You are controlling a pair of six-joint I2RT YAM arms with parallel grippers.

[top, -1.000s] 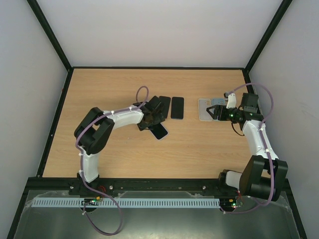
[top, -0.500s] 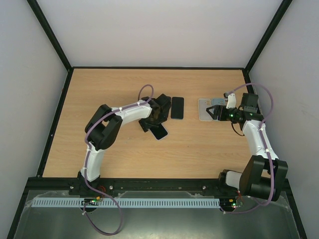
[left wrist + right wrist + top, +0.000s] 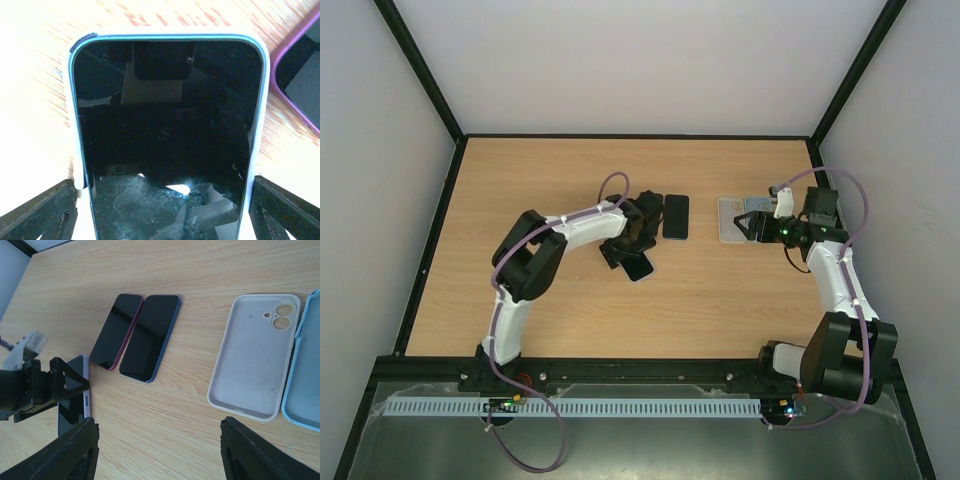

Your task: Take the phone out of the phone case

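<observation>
The phone (image 3: 640, 266) lies screen up on the table left of centre, in a pale white case with a light blue rim. It fills the left wrist view (image 3: 165, 100). My left gripper (image 3: 632, 245) is low over it and open wide (image 3: 165, 182). Its two fingers (image 3: 40, 215) straddle the cased phone, close beside the long edges. The right wrist view shows the phone (image 3: 72, 412) partly under that gripper. My right gripper (image 3: 748, 225) is open and empty at the right (image 3: 160, 425), above two empty cases.
A purple phone (image 3: 117, 330) and a blue phone (image 3: 150, 337) lie side by side just beyond the left gripper; both also show in the top view (image 3: 675, 216). An empty cream case (image 3: 255, 355) and an empty light blue case (image 3: 305, 385) lie under the right gripper.
My left arm's elbow has swung to the right and its gripper has shifted and turned over the cased phone, which has barely moved. The right arm has not moved.
</observation>
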